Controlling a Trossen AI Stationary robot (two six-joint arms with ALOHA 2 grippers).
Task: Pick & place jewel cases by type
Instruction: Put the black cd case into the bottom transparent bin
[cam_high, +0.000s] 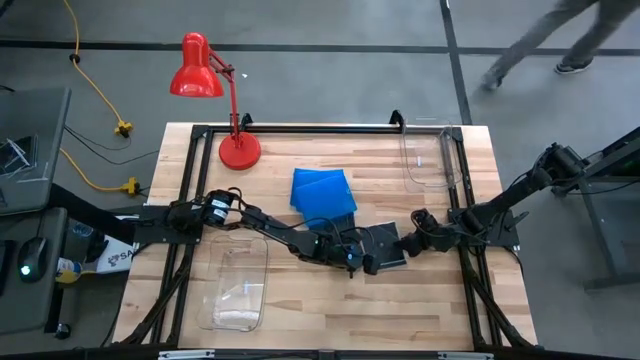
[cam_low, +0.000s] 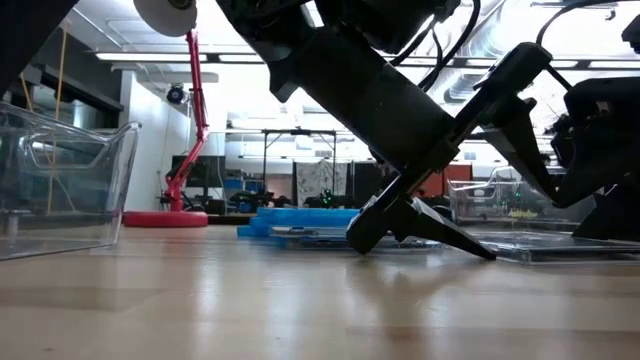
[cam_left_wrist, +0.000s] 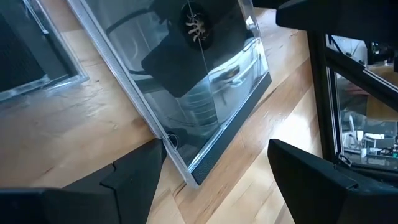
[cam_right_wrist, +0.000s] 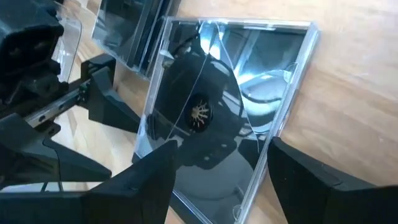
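A dark jewel case (cam_high: 385, 246) with a disc faintly showing lies flat on the wooden table near the middle. My left gripper (cam_high: 358, 262) stands open at its near left corner (cam_left_wrist: 193, 177), which lies between the fingers in the left wrist view. My right gripper (cam_high: 408, 243) is open too, at the case's right edge, with the case (cam_right_wrist: 211, 112) just ahead of its fingers. A second dark case (cam_right_wrist: 127, 31) lies beside the first. Several blue jewel cases (cam_high: 323, 192) sit stacked just beyond. My left gripper has one fingertip (cam_left_wrist: 155, 152) right at the case's clear spine edge (cam_left_wrist: 171, 143), near the corner. I cannot tell whether it touches. My right gripper has its fingers (cam_right_wrist: 152, 171) in front of the case's near edge, slanting down. Whether they touch I cannot tell.
One clear plastic bin (cam_high: 235, 285) stands at the near left, another (cam_high: 430, 155) at the far right. A red desk lamp (cam_high: 215, 80) stands at the far left corner. A person (cam_high: 560, 40) walks beyond the table's far right.
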